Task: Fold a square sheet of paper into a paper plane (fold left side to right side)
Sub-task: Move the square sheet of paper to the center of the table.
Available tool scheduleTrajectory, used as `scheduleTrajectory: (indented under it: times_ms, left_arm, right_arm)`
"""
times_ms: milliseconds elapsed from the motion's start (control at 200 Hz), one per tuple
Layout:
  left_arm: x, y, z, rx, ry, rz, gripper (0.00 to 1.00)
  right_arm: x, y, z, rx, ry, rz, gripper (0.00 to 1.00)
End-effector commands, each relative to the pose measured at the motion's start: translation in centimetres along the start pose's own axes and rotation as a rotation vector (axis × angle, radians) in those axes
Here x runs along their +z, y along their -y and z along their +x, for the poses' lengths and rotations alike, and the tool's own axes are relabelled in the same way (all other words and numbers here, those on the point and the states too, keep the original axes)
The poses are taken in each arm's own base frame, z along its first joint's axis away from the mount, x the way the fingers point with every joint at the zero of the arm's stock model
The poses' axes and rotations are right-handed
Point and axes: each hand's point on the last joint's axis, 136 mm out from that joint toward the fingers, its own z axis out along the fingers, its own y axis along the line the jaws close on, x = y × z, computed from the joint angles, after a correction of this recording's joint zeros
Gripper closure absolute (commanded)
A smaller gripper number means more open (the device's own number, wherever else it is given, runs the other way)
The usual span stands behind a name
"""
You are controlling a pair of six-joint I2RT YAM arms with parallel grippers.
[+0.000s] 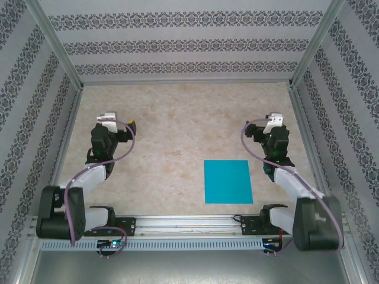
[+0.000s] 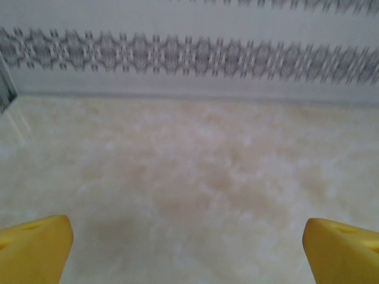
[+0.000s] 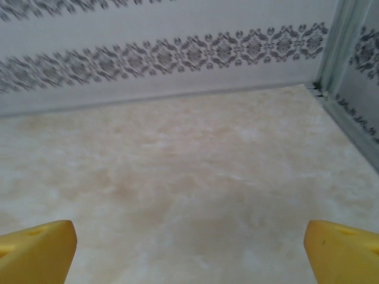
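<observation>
The sheet of paper (image 1: 228, 181) lies flat on the tabletop (image 1: 172, 130), at five o'clock from its middle, near the front edge. The right arm (image 1: 291, 180) stands at its three o'clock, the left arm (image 1: 89, 176) well apart at nine.

The table (image 1: 177, 124) is a pale beige, marbled surface. The square sheet of paper (image 1: 228, 181) lies flat on it, plain turquoise. It sits behind the right gripper (image 1: 274, 120) and a little to its left, toward the arm bases, and well apart from the left gripper (image 1: 118, 122). Between and ahead of the left fingers (image 2: 32, 251) and the right fingers (image 3: 35, 251), the same marbled top runs on to the foot of the wall (image 3: 148, 77).
</observation>
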Motion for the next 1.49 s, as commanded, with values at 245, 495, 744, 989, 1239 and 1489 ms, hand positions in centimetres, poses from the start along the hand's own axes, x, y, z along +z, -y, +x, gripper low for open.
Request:
scheduleTrajectory:
  times_ms: [245, 495, 744, 989, 1239, 1489]
  left_arm:
    - [-4.9, 7.0, 5.0, -0.631, -0.424, 0.318, 0.0]
    - [-9.8, 12.1, 9.7, -0.644, -0.619, 0.467, 0.0]
    - [-10.7, 13.0, 10.8, -0.629, -0.64, 0.468, 0.0]
    - [-10.8, 12.5, 10.3, -0.567, -0.651, 0.428, 0.0]
    - [-10.9, 12.0, 9.3, -0.533, -0.64, 0.4, 0.0]
    - [-11.0, 11.9, 8.9, -0.521, -0.645, 0.388, 0.0]
  right_arm:
    - [-9.9, -9.5, 9.9, 0.442, -0.656, -0.353, 0.13]
    - [-14.3, -12.9, 18.5, 0.371, -0.925, -0.345, 0.19]
    - [-14.4, -15.3, 22.3, 0.286, -1.02, -0.325, 0.22]
    - [-12.6, -18.2, 23.1, 0.232, -1.031, -0.339, 0.22]
    - [-9.3, -23.8, 23.5, 0.22, -1.025, -0.395, 0.23]
    - [-5.9, -29.0, 22.7, 0.249, -0.997, -0.476, 0.25]
